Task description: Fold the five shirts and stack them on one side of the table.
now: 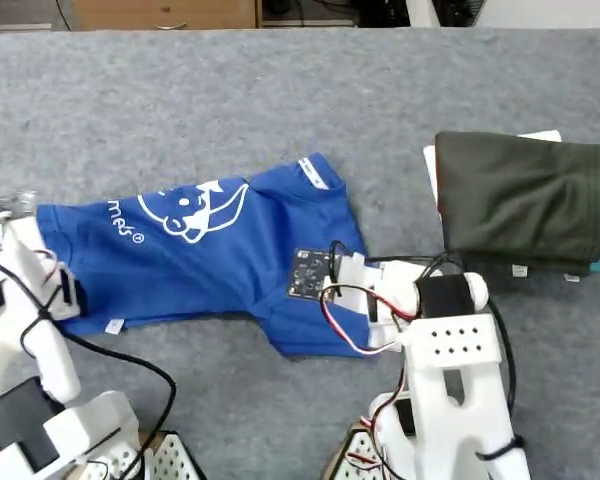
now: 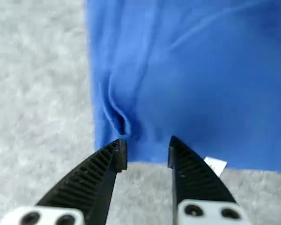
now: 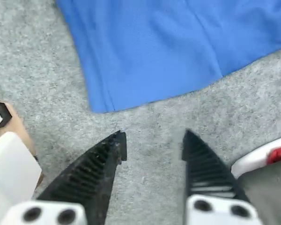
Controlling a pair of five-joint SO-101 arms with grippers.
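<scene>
A blue shirt (image 1: 200, 250) with a white print lies flat on the grey table cover, left of centre. My left gripper (image 2: 147, 152) is open at the shirt's hem (image 2: 178, 93), its tips touching the edge beside a small fold and a white tag (image 2: 215, 165). The left arm (image 1: 25, 300) stands at the shirt's left end. My right gripper (image 3: 154, 145) is open over bare cover, just off the blue sleeve (image 3: 154, 56). The right arm (image 1: 420, 310) sits at the shirt's right end. A stack of folded shirts (image 1: 520, 200), dark olive on top, rests at the right side.
The grey cover (image 1: 280, 100) stretches free behind the blue shirt. A cardboard piece (image 3: 16, 136) lies by the right arm's base. Cables (image 1: 130, 365) run from both arms near the front edge. The stack's white and teal edges (image 3: 267, 157) lie well to the right of the right gripper.
</scene>
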